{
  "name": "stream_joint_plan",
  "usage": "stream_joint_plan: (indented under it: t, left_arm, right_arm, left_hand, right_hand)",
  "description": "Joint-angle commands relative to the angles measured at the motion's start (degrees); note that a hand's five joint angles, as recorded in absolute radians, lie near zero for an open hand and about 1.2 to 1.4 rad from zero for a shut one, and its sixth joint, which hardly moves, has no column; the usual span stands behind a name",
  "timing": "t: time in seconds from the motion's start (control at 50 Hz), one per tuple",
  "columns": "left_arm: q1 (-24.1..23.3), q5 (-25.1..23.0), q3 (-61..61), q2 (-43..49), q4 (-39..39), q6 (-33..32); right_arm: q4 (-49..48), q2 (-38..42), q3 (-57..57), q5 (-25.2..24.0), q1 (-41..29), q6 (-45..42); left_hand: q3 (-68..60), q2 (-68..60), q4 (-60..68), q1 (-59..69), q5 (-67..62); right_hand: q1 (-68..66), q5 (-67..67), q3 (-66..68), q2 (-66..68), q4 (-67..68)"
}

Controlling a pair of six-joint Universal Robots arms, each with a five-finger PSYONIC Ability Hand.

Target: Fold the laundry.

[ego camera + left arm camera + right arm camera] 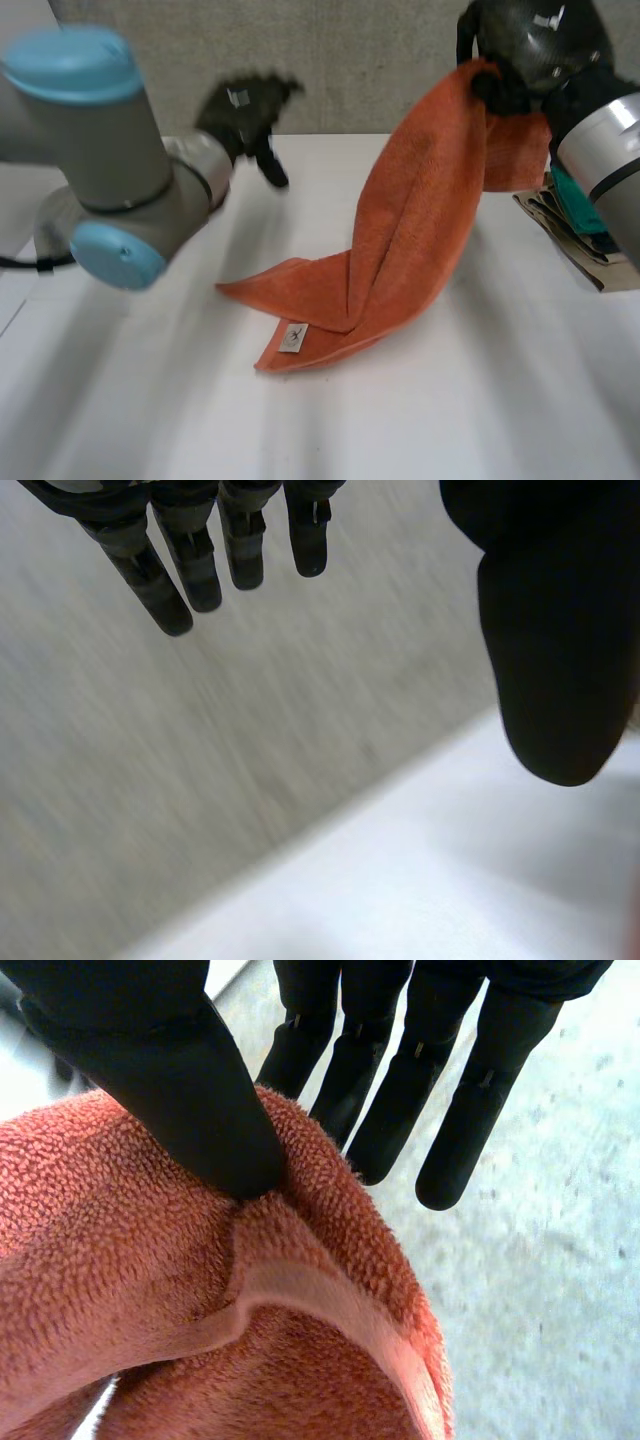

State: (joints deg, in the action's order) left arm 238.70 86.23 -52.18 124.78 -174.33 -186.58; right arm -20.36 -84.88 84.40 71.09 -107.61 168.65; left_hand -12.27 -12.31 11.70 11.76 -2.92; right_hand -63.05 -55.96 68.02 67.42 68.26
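Head view: the right hand is raised at 1 o'clock over the worktop and has an orange towel by its upper edge. The towel hangs from it in a long twisted drape down toward the centre. Its lower part lies bunched on the worktop, with a small white label at the near corner, about 6 o'clock. The left hand hovers at 11 o'clock, well apart from the towel. At 3 o'clock lies a pile of other items, teal over tan; I cannot tell what they are.

Left wrist view: the left hand's fingers are straight and spread from the thumb, with nothing between them. Beyond them are bare worktop and a grey wall.

Right wrist view: the right hand's thumb presses the towel's terry against the straight fingers behind it, a pinch just beside the flat hem.

Judged from this, the task is at an early stage. No neat fold shows, and the towel is neither spread flat nor held by two corners. It has yet to be straightened, folded and set down.
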Motion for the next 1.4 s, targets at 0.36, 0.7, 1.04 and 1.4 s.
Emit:
stream_joint_plan:
  t: [0.36,0.7,1.04,1.4]
  left_arm:
    - [-3.86,-14.7,6.38,14.27,15.78,13.79]
    - [0.02,1.39,8.43,-0.94,4.27,-0.71]
    - [-6.05,5.09,-7.41,7.59,8.74,-3.26]
    - [9.58,-0.53,-21.11,-10.6,11.03,-10.99]
  right_arm:
    - [6.12,-2.93,-4.69,-1.4,0.38,4.41]
    - [4.19,5.51,7.17,-8.15,3.81,-16.59]
    - [32.83,11.49,15.28,-10.45,6.0,-48.94]
    - [34.34,18.16,-11.79,-9.66,0.47,-25.39]
  left_hand:
    - [-67.73,-67.69,68.3,68.24,-67.08]
    - [-67.73,-67.69,68.3,68.24,-67.08]
    - [-14.97,-14.93,15.55,15.49,-14.32]
    - [2.27,2.31,-1.7,-1.76,2.92]
  right_hand:
    - [-16.95,-14.04,11.98,12.58,11.74]
    - [-16.95,-14.04,11.98,12.58,11.74]
    - [11.71,14.61,-16.67,-16.07,-16.91]
    - [42.96,45.86,-47.93,-47.33,-48.17]
